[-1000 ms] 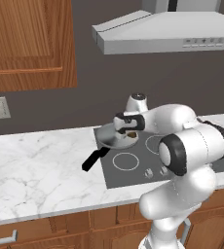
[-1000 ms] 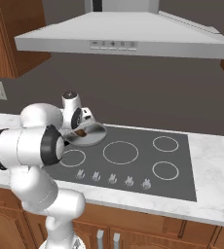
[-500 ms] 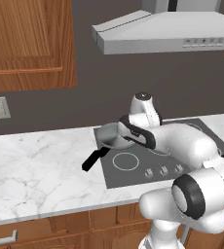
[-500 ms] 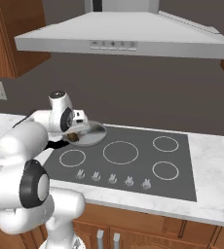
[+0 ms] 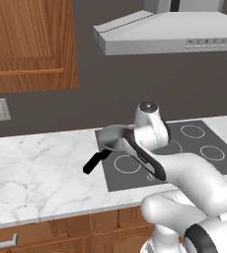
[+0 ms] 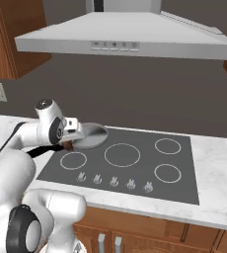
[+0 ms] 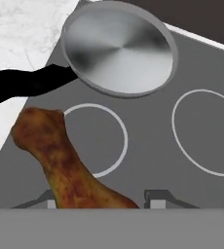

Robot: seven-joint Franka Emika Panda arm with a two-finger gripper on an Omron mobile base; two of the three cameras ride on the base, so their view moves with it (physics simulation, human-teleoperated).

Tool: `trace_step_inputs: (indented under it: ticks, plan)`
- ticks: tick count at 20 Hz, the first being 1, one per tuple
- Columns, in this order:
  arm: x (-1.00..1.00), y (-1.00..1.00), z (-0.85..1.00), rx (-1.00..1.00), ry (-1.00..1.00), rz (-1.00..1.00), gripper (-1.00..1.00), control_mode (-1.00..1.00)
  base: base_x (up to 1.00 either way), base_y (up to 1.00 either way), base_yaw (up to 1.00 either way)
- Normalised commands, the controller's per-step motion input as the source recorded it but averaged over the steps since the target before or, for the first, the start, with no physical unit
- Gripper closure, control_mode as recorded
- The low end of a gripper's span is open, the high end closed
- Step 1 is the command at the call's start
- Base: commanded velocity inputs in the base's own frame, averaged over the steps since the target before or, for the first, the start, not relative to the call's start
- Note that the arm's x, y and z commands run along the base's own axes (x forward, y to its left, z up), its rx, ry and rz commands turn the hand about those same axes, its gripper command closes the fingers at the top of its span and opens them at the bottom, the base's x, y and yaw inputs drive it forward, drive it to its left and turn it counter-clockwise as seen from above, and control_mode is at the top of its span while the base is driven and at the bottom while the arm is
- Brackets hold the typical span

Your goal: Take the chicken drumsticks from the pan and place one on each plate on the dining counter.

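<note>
My gripper (image 7: 102, 200) is shut on a golden-brown chicken drumstick (image 7: 60, 160), which hangs over the cooktop's front-left burner ring, clear of the pan. In the right base view the gripper (image 6: 68, 144) sits just left of the pan (image 6: 89, 136), with the drumstick (image 6: 67, 147) below it. The grey pan (image 7: 119, 48) has nothing in it; its black handle (image 7: 21, 85) points out over the marble. From the left base view the pan (image 5: 109, 136) is partly hidden behind my arm. The second drumstick, the plates and the dining counter are out of view.
The grey cooktop (image 6: 125, 163) has a row of knobs (image 6: 113, 181) along its front edge. White marble counter (image 5: 31, 168) stretches to the left. A range hood (image 6: 125, 34) hangs overhead, and a wooden wall cabinet (image 5: 26, 44) hangs at upper left.
The arm has swung round and the hand has come up off the pan with the drumstick in it. The pan has stayed in place and now lies bare.
</note>
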Motion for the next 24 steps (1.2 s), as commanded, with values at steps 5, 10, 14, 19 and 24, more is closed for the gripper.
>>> trace_step_inputs:
  ticks: [5,10,14,19,24]
  plan:
    - [0.0,0.0,0.0,0.0,0.0,0.0,1.0,-1.0,0.0,0.0,0.0]
    - [-0.05,0.0,0.0,0.0,-0.04,0.0,1.0,-1.0,0.0,0.0,0.0]
    - [-0.29,0.0,0.0,0.04,-0.15,0.0,1.0,-1.0,0.0,0.0,0.0]
    - [-0.29,0.01,0.0,0.0,-0.03,-0.02,1.0,1.0,-0.21,0.01,-0.03]
    - [0.0,0.0,0.0,0.0,0.0,0.0,1.0,1.0,-0.54,0.09,-0.01]
